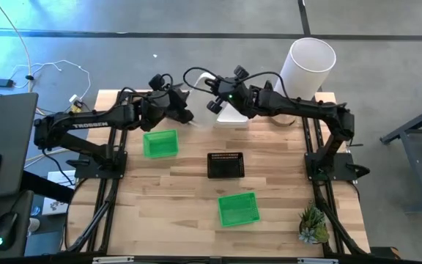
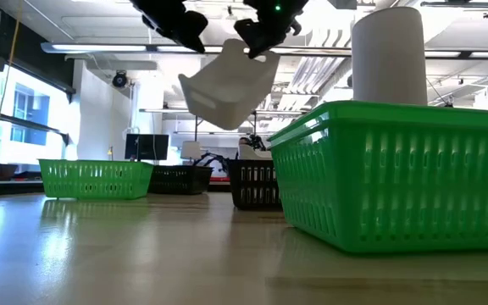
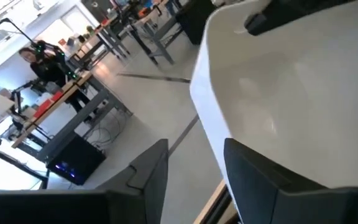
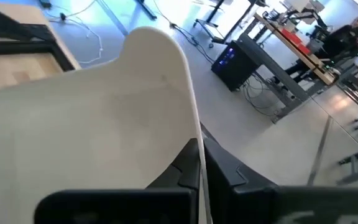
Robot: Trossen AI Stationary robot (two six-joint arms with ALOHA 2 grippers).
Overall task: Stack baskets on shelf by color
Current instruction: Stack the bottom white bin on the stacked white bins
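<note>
A white basket (image 2: 227, 89) hangs tilted high above the far part of the table, also seen as the white basket (image 1: 232, 115) from above. My right gripper (image 2: 257, 38) is shut on its upper rim. My left gripper (image 1: 184, 110) is open just left of it. In the left wrist view the basket's outer wall (image 3: 278, 87) lies close to one finger (image 3: 260, 180); I cannot tell if they touch. Two green baskets (image 1: 160, 144) (image 1: 238, 209) and a black basket (image 1: 225, 166) rest flat on the table. My right gripper (image 4: 199, 146) pinches the white basket's rim (image 4: 188, 112) near an upper corner, one finger inside the wall and one outside. The fingers come from above, slanting down. The basket is lifted clear of the table and hangs tilted below them.
A tall white cylinder (image 1: 308, 66) stands at the far right corner. A small potted plant (image 1: 313, 224) sits at the near right corner. Bare wood lies between the baskets and along the near left (image 1: 160, 213). A person shows in the room beyond the table (image 3: 42, 59).
</note>
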